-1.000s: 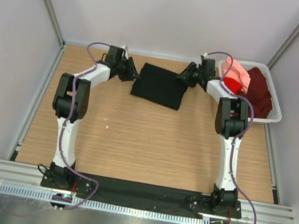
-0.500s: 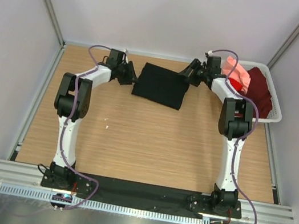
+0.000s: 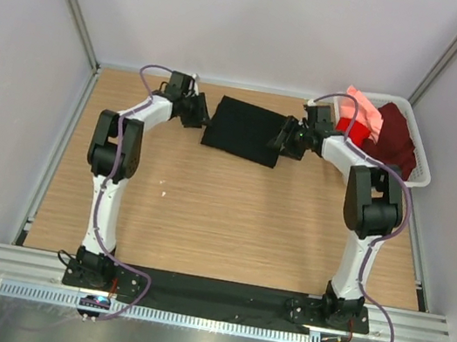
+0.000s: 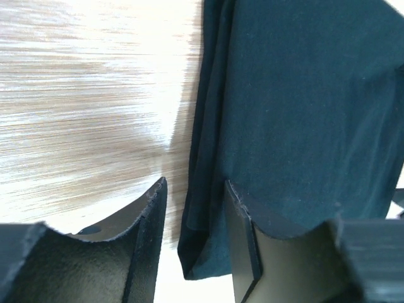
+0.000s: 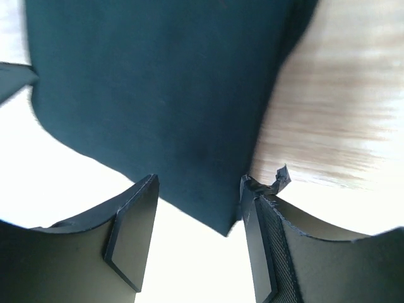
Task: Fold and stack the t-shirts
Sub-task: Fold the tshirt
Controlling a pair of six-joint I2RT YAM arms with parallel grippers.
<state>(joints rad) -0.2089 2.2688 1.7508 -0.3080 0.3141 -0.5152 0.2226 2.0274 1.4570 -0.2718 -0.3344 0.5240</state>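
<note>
1. Black jaws of the right gripper (image 5: 199, 183) stand apart, wider than a second ago. The near right corner of the black t-shirt (image 3: 245, 130) lies between them, unpinched.
2. The left gripper (image 4: 192, 189) is partly open astride the shirt's folded left edge, holding nothing.
3. The right arm has swung from the far corner to the near one; I'd guess another fold is coming.
4. The shirt lies folded at the far middle of the table (image 3: 228, 224); the other t-shirts (image 3: 394, 138) wait in the basket (image 3: 420, 176).
5. No chest label shows, and I can't tell whether any finger touches cloth.
</note>
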